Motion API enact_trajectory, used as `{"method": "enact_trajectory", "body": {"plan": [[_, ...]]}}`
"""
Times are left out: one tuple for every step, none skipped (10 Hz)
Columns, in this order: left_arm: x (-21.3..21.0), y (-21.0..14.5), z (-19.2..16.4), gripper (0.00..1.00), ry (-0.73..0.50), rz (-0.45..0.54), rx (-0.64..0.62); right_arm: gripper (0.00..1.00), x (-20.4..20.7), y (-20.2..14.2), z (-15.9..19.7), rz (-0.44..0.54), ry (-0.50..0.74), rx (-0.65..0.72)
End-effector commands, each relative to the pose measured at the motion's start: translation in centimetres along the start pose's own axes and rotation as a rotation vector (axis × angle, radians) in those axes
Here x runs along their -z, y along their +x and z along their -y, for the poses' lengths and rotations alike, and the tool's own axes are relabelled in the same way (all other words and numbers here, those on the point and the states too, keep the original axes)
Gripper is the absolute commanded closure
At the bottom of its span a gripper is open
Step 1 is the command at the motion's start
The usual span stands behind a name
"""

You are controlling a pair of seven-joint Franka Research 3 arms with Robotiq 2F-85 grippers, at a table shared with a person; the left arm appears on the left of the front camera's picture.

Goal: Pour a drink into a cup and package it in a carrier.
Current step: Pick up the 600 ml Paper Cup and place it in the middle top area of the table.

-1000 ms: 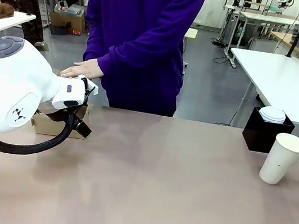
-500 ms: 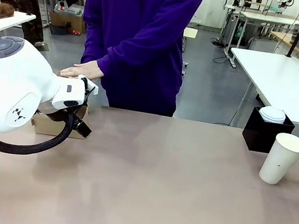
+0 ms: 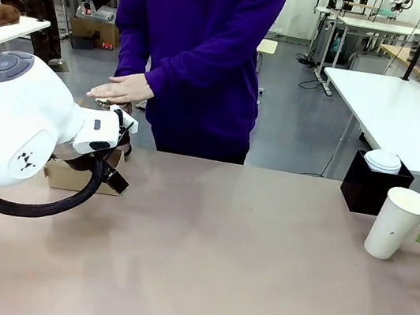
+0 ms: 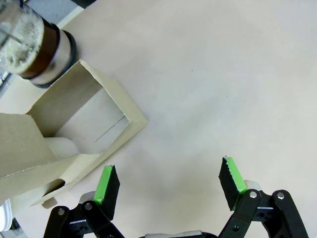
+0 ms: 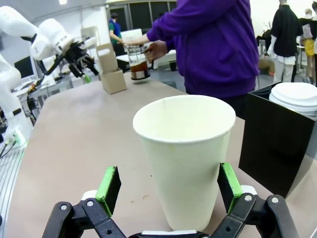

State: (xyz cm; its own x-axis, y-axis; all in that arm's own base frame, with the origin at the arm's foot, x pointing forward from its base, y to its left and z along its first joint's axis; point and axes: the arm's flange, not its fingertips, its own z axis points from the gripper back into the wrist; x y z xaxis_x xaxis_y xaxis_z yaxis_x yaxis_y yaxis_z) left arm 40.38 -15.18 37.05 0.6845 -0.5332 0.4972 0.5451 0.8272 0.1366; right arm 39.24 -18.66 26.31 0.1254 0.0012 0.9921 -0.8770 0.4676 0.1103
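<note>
Right claw (image 5: pixel 169 187): jaws wide apart, pads still short of the cup (image 5: pixel 184 148), which stands upright on the worktop (image 5: pixel 74 129).
Left claw (image 4: pixel 168 184): spread, gripping nothing, just beside the carrier (image 4: pixel 116 136).
Jug (image 4: pixel 29 29) of drink (image 4: pixel 42 57): beyond the carrier, with a person's hand (image 5: pixel 156 49) on it.

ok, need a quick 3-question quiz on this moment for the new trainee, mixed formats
1. True or false: the right gripper is shut on the cup.
2. The glass jug stands: A) beside the carrier; B) inside the cup; C) between the right gripper's fingers.
3. Short answer: is the left gripper open or shut?

Key
1. False: it is open, with its pads still short of the cup.
2. A
3. Open, above bare table beside the carrier.
</note>
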Motion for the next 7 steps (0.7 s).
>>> {"method": "enact_trajectory", "body": {"plan": [[0.0,0.0,0.0,0.0,-0.001,0.001,0.0,0.0,1.4,-0.6,0.4,0.024,-0.006,-0.024],[0.0,0.0,0.0,0.0,-0.001,0.001,0.0,0.0,1.9,-0.8,0.4,0.032,-0.011,-0.026],[0.0,0.0,0.0,0.0,-0.001,0.001,0.0,0.0,2.4,-0.9,0.6,0.042,-0.024,-0.025],[0.0,0.0,0.0,0.0,-0.001,0.001,0.0,0.0,2.9,-1.1,0.8,0.05,-0.025,-0.022],[0.0,0.0,0.0,0.0,-0.001,0.001,0.0,0.0,3.4,-1.2,1.1,0.054,-0.027,-0.017],[0.0,0.0,0.0,0.0,-0.001,0.001,0.0,0.0,3.8,-1.5,1.5,0.056,-0.035,-0.01],[0.0,0.0,0.0,0.0,-0.001,0.001,0.0,0.0,4.1,-1.8,2.0,0.051,-0.045,-0.001]]}}
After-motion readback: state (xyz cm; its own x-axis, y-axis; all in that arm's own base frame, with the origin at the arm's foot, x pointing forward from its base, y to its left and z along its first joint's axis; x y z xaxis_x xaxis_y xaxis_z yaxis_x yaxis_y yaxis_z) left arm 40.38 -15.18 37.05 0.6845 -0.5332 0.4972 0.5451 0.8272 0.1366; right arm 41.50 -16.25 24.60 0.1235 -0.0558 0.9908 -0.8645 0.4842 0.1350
